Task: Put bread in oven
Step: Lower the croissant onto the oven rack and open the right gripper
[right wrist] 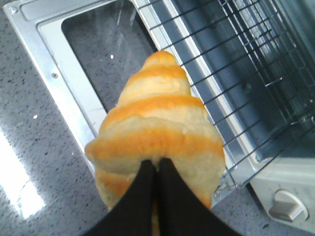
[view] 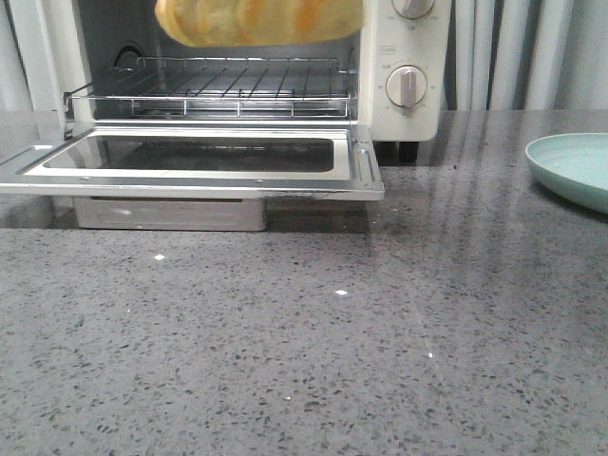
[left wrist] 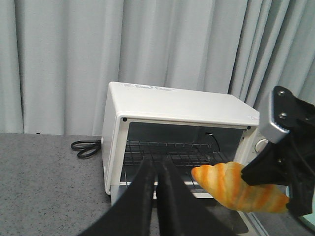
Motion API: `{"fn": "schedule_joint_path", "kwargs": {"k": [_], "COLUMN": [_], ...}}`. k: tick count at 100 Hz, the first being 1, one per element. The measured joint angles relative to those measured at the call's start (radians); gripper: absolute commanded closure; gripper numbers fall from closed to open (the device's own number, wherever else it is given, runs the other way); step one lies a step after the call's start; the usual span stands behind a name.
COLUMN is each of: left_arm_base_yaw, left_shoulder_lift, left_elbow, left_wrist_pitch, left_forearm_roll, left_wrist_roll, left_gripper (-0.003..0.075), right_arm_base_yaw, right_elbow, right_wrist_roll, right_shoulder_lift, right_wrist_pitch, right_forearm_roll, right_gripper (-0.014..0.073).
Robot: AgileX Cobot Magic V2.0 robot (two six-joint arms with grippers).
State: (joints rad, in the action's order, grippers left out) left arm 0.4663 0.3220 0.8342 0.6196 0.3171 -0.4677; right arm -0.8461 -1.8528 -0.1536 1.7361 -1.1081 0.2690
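Note:
The bread (view: 261,21), a golden ridged roll, hangs in the air at the front of the oven (view: 410,66), above its wire rack (view: 218,90) and the folded-down glass door (view: 366,169). In the right wrist view my right gripper (right wrist: 157,163) is shut on the bread (right wrist: 157,123), whose tip points over the door (right wrist: 54,73) toward the rack (right wrist: 236,64). My left gripper (left wrist: 157,162) is shut and holds nothing, back from the oven (left wrist: 167,101) on its left side. In that view the bread (left wrist: 238,187) shows at the open mouth. Neither gripper shows in the front view.
A pale green plate (view: 575,166) sits on the grey counter at the right. A metal tray (view: 171,214) lies under the open door. A black cable (left wrist: 86,147) is coiled left of the oven. Two knobs (view: 407,85) face forward. Curtains hang behind.

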Motion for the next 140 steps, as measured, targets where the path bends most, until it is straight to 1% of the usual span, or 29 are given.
{"fn": "schedule_joint_path", "kwargs": {"k": [15, 51, 140], "left_arm_base_yaw": [0.0, 0.0, 0.0], "left_shoulder_lift": [0.0, 0.0, 0.0], "left_elbow": [0.0, 0.0, 0.0], "left_wrist_pitch": [0.002, 0.002, 0.002], "left_forearm_roll": [-0.002, -0.002, -0.005], "left_wrist_roll": [0.0, 0.0, 0.0], "left_gripper": [0.0742, 0.0741, 0.0742], "right_arm_base_yaw": [0.0, 0.0, 0.093], "right_elbow": [-0.041, -0.044, -0.044], "right_wrist_roll": [-0.003, -0.005, -0.006], "right_shoulder_lift": [0.064, 0.146, 0.233], "right_wrist_pitch": [0.043, 0.183, 0.365], "right_forearm_roll": [0.069, 0.218, 0.286], "right_gripper": [0.0662, 0.0662, 0.0661]}}
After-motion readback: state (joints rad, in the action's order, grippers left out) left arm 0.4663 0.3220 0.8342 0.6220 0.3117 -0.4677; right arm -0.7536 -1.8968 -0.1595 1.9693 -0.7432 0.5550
